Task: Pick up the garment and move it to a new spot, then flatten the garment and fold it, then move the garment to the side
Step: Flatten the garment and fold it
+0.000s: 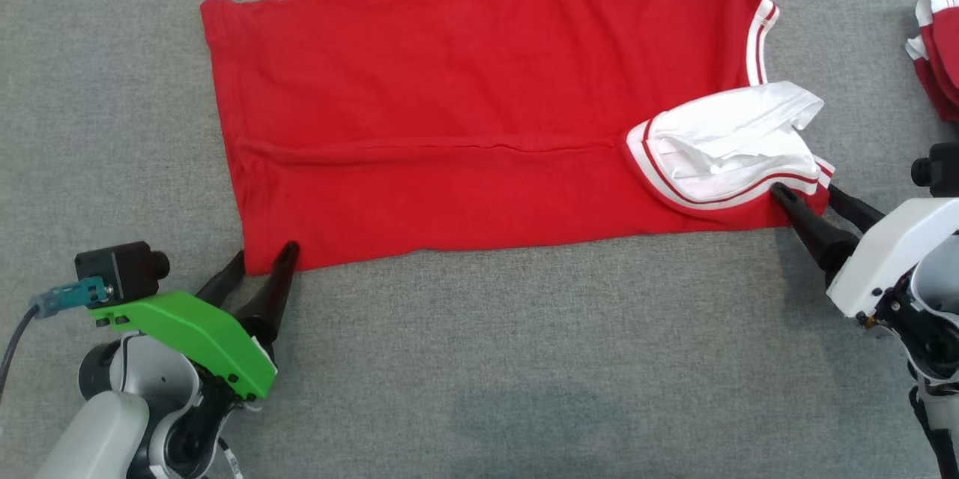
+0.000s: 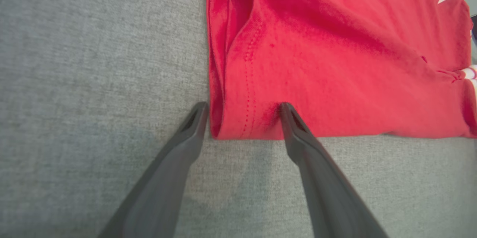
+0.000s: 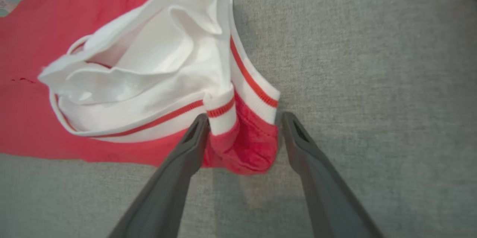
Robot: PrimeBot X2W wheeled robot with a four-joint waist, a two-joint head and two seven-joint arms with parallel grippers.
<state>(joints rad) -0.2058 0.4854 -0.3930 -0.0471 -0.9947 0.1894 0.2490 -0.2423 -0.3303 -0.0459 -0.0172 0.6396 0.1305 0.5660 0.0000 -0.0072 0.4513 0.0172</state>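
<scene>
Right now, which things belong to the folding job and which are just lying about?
Job: red shirt; left gripper and right gripper, both open, straddling its near corners.
Lying about: second red-and-white garment at the right edge.

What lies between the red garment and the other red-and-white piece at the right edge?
Bare grey cloth surface; the garment and the other piece lie apart, as the head view shows.

Open grey surface (image 1: 479,359) beside garment (image 1: 464,127); red-white pile (image 1: 940,52) far right
</scene>
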